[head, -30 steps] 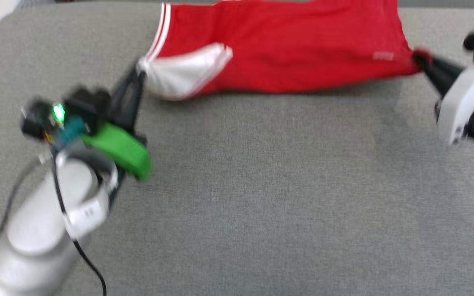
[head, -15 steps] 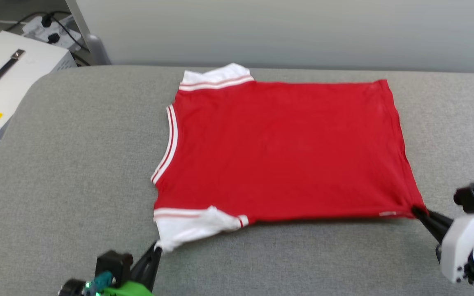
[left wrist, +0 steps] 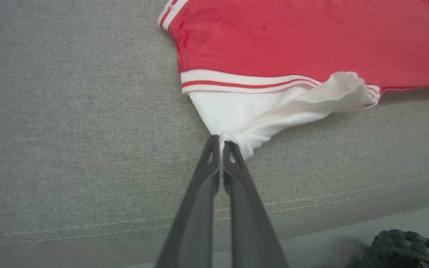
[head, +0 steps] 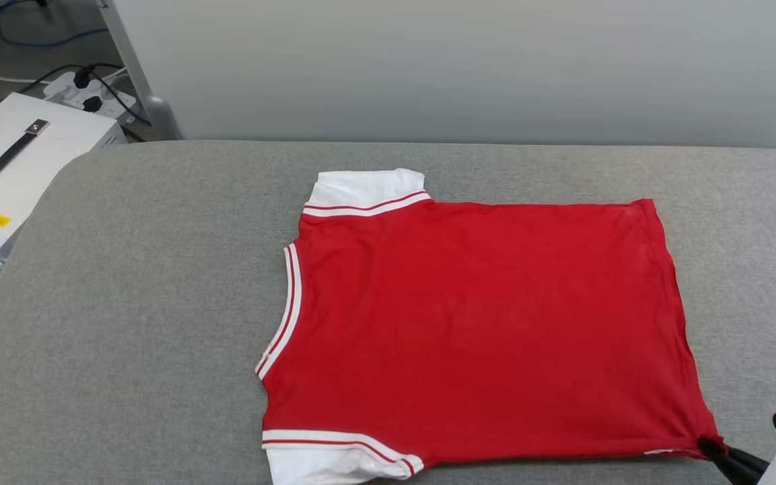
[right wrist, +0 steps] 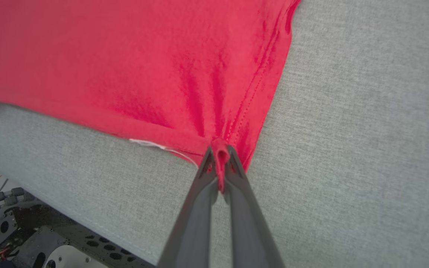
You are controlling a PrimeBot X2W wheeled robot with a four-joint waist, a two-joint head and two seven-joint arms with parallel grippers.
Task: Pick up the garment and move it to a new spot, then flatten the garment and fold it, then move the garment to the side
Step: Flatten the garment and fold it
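The garment (head: 482, 323) lies spread flat on the grey padded desk (head: 159, 303), plain red side up (no lettering shows on this face). Its neckline with striped trim faces the desk's left edge and its hem faces the right edge. One white sleeve points to the far edge, the other to the near edge.

The left claw (left wrist: 221, 143) is closed tight on the tip of the near white sleeve. The cloth is drawn into a point between its two dark fingers, and the rest of the sleeve fans out from there towards the striped band. The pinch sits close to the desk's near edge, with the shirt body beyond the fingertips.

The right claw (right wrist: 220, 152) is clamped on the hem corner nearest the desk's near edge. A small fold of red cloth is squeezed between the fingers, and creases run up into the fabric from it. In the head view this claw sits at the garment's near right corner, its fingertips touching the cloth.

A white box (head: 17, 162) with a black handle stands on the floor beyond the desk's far left corner.
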